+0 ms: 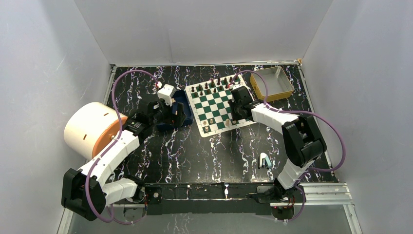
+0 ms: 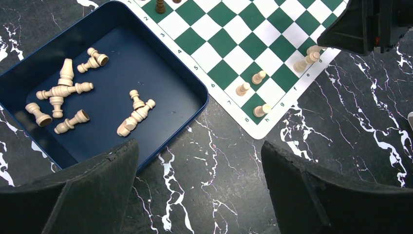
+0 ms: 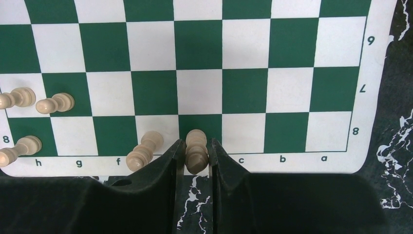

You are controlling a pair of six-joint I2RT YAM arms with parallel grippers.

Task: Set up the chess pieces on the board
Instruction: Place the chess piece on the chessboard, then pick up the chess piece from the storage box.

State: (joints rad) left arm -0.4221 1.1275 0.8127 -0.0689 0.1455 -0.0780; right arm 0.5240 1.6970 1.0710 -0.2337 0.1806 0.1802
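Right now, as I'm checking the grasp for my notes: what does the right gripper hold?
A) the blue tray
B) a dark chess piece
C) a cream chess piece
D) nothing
C: the right gripper is shut on a cream chess piece at the row-8 edge of the board.

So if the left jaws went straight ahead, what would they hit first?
Most likely the chessboard. The left gripper's jaws stand open over the blue tray, though depth is unclear.

Overhead and wrist views, common board [image 1: 213,105]
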